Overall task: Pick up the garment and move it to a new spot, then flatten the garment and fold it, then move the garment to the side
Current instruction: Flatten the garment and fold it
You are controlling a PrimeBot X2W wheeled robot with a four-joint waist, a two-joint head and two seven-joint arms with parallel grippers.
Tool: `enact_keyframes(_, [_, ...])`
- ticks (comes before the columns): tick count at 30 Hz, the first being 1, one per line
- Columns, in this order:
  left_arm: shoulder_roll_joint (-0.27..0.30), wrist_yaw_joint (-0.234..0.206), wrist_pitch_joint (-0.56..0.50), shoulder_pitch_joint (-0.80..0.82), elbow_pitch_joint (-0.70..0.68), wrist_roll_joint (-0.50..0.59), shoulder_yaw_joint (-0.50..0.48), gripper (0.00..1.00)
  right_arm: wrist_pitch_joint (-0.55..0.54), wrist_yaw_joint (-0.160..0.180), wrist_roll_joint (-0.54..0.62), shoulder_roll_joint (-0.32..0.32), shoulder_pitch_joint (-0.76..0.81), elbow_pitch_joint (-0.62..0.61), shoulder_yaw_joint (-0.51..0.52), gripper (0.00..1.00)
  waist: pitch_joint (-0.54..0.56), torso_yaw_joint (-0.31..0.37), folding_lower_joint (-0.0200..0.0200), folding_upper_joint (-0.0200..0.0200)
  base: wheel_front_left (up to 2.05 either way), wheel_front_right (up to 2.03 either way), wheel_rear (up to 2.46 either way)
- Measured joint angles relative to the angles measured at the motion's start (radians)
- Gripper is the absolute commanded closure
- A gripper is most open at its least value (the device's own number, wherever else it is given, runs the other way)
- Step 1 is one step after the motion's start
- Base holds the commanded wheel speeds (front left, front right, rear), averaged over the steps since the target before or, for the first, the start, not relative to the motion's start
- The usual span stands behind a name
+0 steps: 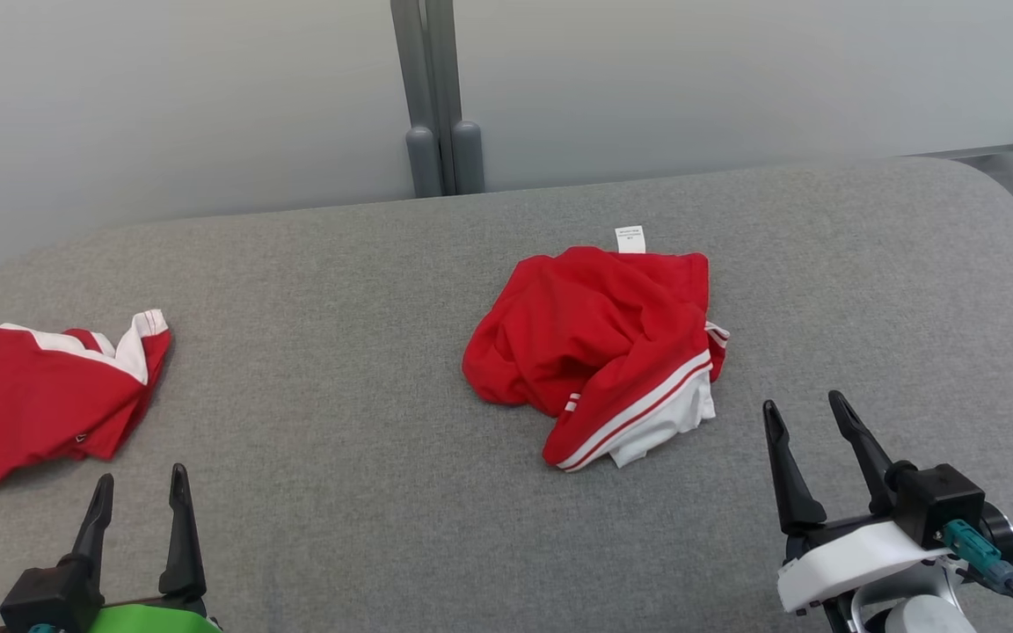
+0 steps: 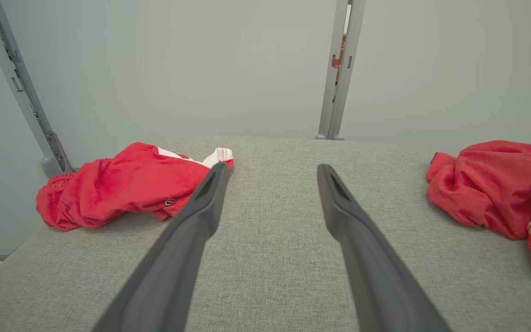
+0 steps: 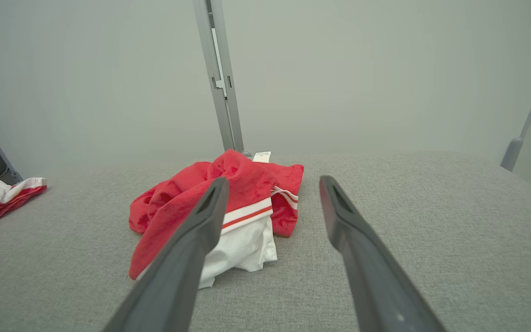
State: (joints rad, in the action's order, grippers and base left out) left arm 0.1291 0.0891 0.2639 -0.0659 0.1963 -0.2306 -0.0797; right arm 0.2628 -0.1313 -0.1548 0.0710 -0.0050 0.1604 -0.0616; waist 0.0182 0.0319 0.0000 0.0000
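My left fingers [image 1: 178, 527] and right fingers [image 1: 785, 470] gape wide, empty; the red garment [image 1: 590, 347] lies crumpled on the worktop [image 1: 339, 396].

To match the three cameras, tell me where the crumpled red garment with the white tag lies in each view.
Head view: the crumpled red garment lies just right of centre, ahead of the right end effector.
Left wrist view: the garment is at the right edge, partly cut off.
Right wrist view: the garment is centre-left, white panel toward the camera.
Shared landmark: the grey upright post at the back.
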Motion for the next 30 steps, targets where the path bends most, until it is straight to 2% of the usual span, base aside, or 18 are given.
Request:
enact_keyframes(12, [-0.004, 0.025, 0.000, 0.000, -0.002, 0.015, -0.008, 0.00, 0.000, 0.000, 0.000, -0.001, 0.002, 0.006, 0.000, 0.00, 0.000, -0.004, 0.0000, 0.0000, 0.00, 0.00, 0.00])
enact_keyframes(30, [-0.017, 0.035, 0.000, 0.002, 0.000, 0.026, -0.016, 0.00, 0.000, 0.000, 0.000, 0.002, -0.007, 0.028, 0.004, 0.00, -0.006, -0.010, 0.0000, 0.0000, 0.00, 0.00, 0.00])
